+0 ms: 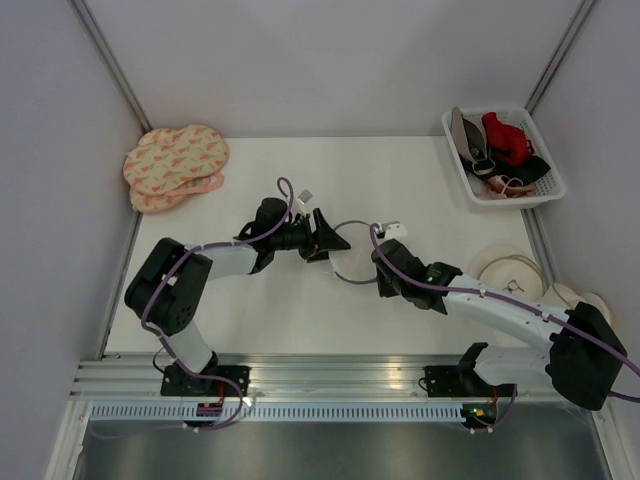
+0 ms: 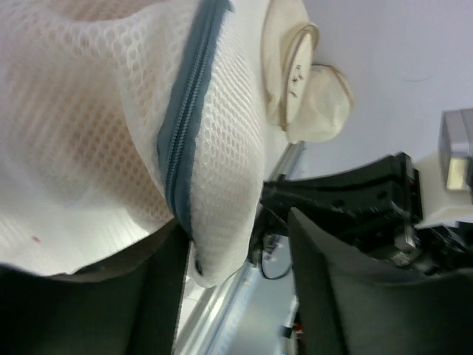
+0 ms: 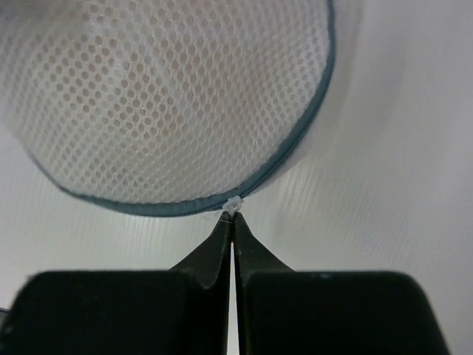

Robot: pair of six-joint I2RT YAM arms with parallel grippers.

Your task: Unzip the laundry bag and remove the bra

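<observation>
The unzipping is just starting. The right gripper (image 3: 233, 218) has its fingers pressed together on the small white zip pull (image 3: 233, 203) at the near edge of the laundry bag (image 3: 170, 96), which lies about mid-table (image 1: 400, 180), between the two arms. The left gripper (image 2: 235, 222) stands spread, with the bag's grey zipped rim (image 2: 185, 126) reaching into the gap and the far finger clear of the mesh (so nothing anchors the bag, as I judge it). The next move calls for the left fingers to close on the rim, then for the right to draw the pull along the curve. A peach tint behind the mesh is probably the bra (image 3: 148, 74), shut inside.
</observation>
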